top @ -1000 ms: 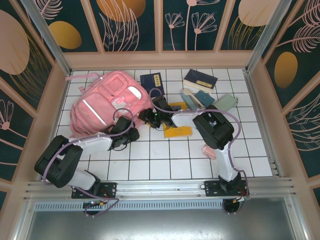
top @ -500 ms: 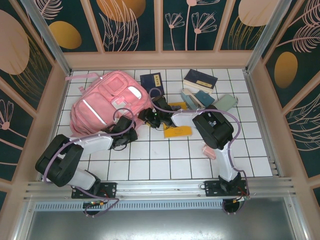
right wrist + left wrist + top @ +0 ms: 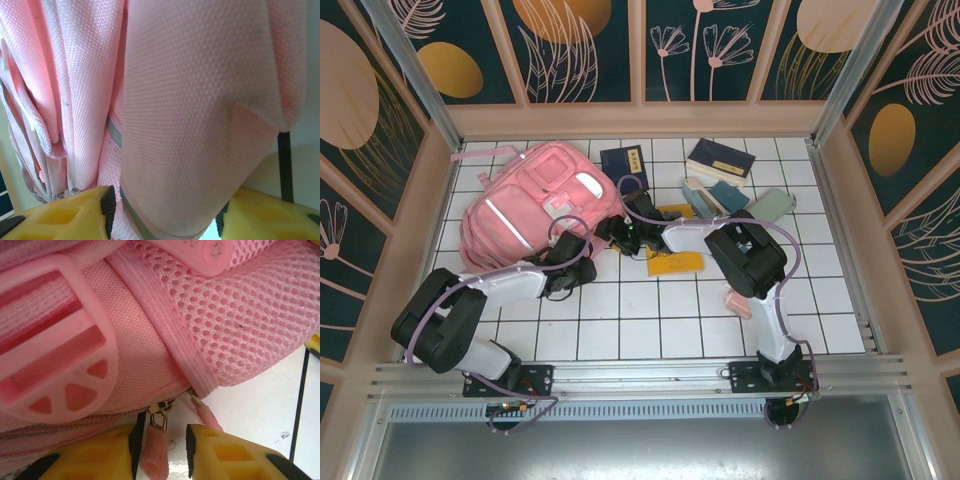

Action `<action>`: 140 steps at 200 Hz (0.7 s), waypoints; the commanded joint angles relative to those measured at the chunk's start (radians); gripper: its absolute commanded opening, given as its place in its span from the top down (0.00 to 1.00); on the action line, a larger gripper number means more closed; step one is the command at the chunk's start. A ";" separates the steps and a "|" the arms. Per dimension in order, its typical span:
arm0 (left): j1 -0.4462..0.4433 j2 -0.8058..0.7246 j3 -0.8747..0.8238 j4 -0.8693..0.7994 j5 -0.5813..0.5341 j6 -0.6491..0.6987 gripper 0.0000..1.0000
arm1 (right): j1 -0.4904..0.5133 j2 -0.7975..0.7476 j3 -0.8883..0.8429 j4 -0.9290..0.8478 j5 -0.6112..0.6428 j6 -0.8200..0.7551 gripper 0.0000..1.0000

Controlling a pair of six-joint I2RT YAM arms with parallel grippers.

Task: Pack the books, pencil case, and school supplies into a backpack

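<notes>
Nothing looks packed yet. On the white tiled bench (image 3: 650, 325), your large soft pink fabric backpack (image 3: 535, 205) seems zipped shut. To its right lie two thin dark navy books (image 3: 624, 163), a thin yellow book (image 3: 676, 265), flat teal pads (image 3: 725, 195), a pale mint pouch (image 3: 772, 205) and a small pink block (image 3: 737, 303).

Your right claw (image 3: 165, 212) is part open around a fold of backpack fabric. Your left claw (image 3: 161, 445) is part open at the backpack's edge, with a pink zip pull (image 3: 151, 455) loose between its jaws. That zip is what stands in the way.
</notes>
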 commanded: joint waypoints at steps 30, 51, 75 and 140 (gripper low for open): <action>-0.005 0.061 0.013 -0.130 -0.059 0.045 0.84 | 0.005 0.030 0.011 -0.016 0.003 -0.020 0.43; -0.007 0.059 0.021 -0.149 -0.071 0.041 0.93 | 0.007 0.028 0.012 -0.016 0.004 -0.020 0.42; -0.008 0.061 0.023 -0.151 -0.073 0.041 0.80 | 0.008 0.029 0.011 -0.015 0.001 -0.020 0.42; -0.013 0.066 0.019 -0.143 -0.050 0.026 1.00 | 0.017 0.083 0.045 0.012 -0.048 0.003 0.39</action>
